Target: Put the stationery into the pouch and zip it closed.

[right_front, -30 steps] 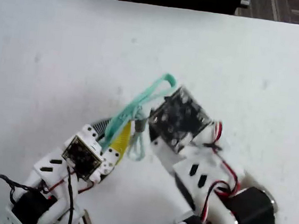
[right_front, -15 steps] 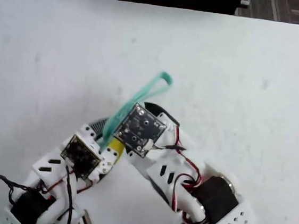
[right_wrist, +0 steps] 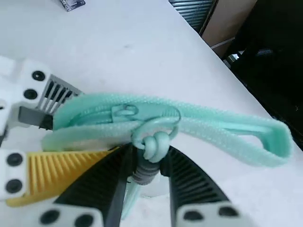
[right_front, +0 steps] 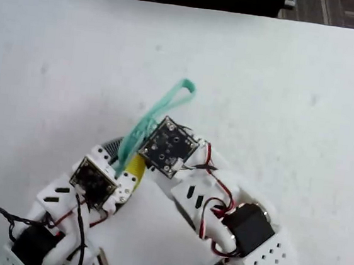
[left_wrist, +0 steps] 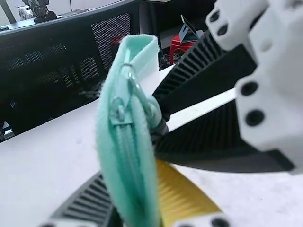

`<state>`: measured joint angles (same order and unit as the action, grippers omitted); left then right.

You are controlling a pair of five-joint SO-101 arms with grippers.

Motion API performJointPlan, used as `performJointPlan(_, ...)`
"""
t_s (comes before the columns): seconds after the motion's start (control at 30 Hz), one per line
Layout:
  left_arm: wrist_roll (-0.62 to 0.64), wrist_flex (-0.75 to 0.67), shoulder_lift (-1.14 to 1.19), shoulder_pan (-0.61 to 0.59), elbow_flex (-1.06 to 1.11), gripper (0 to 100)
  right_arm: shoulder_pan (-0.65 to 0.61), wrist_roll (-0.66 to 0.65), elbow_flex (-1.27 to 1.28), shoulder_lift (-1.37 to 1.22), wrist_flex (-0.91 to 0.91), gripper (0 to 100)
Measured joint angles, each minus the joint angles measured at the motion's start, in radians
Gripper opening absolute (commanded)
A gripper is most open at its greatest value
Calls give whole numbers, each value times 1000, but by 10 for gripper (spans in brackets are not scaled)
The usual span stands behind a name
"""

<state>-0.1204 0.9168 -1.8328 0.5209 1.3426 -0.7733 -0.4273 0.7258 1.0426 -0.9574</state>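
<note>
Pouch [right_front: 167, 106], mint green, is held up off the desk [right_front: 284, 74], edge-on, btwn the two arms near the front-middle. Contents hidden: just the zip edge & side fabric show. Zip slider [right_wrist: 124, 111] sits partway along the top edge w/ a ring & a knotted pull cord [right_wrist: 154, 144] hanging off it. In the left wrist view the track below the slider looks shut; the rest, can't tell. Far end of the pouch ends in a fabric loop [right_wrist: 277, 139].

Left pincer [left_wrist: 137, 208] is clamped on the pouch's near end, yellow finger [left_wrist: 182, 198] on one side, grey ribbed finger [left_wrist: 85, 208] on the other. Right pincer [right_wrist: 147, 161] is closed on the pull cord just under the knot, black fingers [right_wrist: 104, 184] either side, tips just beside the pouch edge.

Vs 1 s ago: the right arm was off to the right & the cord dangled loose by the yellow finger. It has since swung in over the pouch & taken the cord. The loop end has drifted left & a bit toward the desk's far edge. Left arm nudged slightly left, same grip.

Around: black mesh-backed furniture [left_wrist: 109, 38] behind the desk in the left wrist view; a brown box [right_wrist: 227, 23] beyond the desk in the right wrist view. In the high view the right arm's wrist board [right_front: 168, 147] covers mid-pouch & the cord, and the left arm's camera board [right_front: 99, 182] covers the pouch's near end.
</note>
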Motion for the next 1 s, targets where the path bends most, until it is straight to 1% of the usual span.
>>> performJointPlan(0.07,0,0,0,0,0,61,2,-2,0,0,0,16)
performJointPlan(0.17,2,20,0,0,-15,188,26,-2,-17,35,0,16)
performJointPlan(0.23,11,77,0,0,-48,203,52,-2,-58,55,0,16)
performJointPlan(0.3,71,95,0,0,-68,203,51,-2,-92,64,-14,16)
performJointPlan(0.33,95,95,0,-5,-71,203,48,-2,-104,64,-29,16)
performJointPlan(0.4,98,94,2,-23,-69,184,41,-2,-138,68,-54,16)
performJointPlan(0.5,98,57,2,-46,-38,104,26,-2,-221,74,-81,16)
performJointPlan(0.6,98,41,9,-44,-35,20,28,-2,-273,74,-81,16)
performJointPlan(0.73,97,38,5,-35,-35,21,21,-3,-282,69,-81,16)
performJointPlan(0.9,97,38,5,-11,-31,22,21,-54,-293,3,-81,16)
performJointPlan(1.0,60,38,5,-9,-29,22,51,-72,-298,-41,-60,16)
